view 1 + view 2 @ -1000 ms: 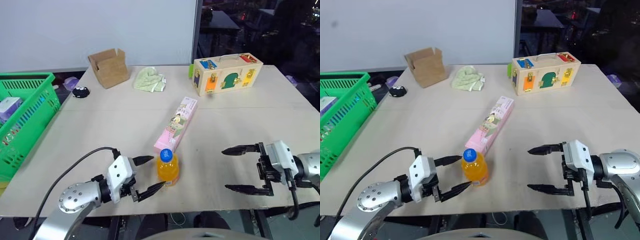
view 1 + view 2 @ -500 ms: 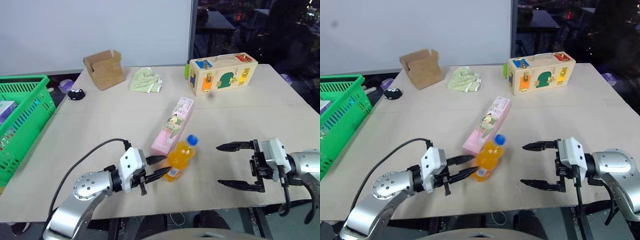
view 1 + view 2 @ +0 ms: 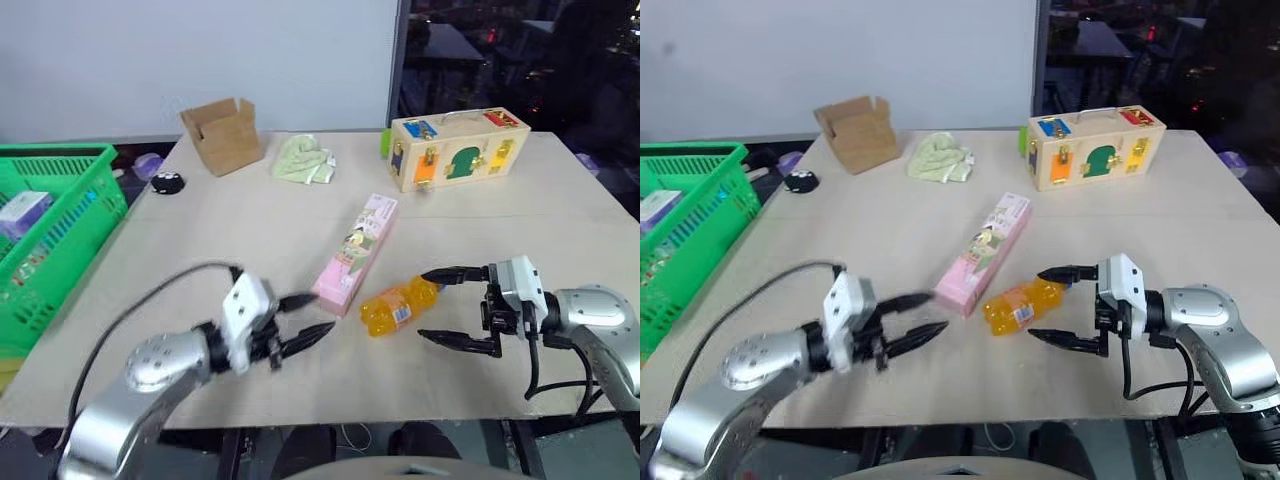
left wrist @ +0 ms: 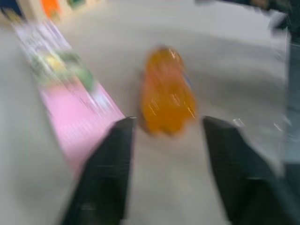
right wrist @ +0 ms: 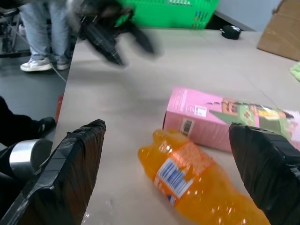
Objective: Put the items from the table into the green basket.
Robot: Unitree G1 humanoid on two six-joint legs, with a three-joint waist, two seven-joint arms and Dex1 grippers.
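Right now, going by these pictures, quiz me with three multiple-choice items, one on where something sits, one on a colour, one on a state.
1. Where is the cardboard box?
A. far side of the table
B. inside the green basket
C. beside the right gripper

2. What colour is the long carton?
A. blue
B. pink
C. white

3. How is the orange drink bottle placed?
A. upright
B. lying on its side
C. lifted clear

Answers: 1 A, it sits near the far edge. 2 B, its sides are pink. 3 B, it lies flat on the tabletop.
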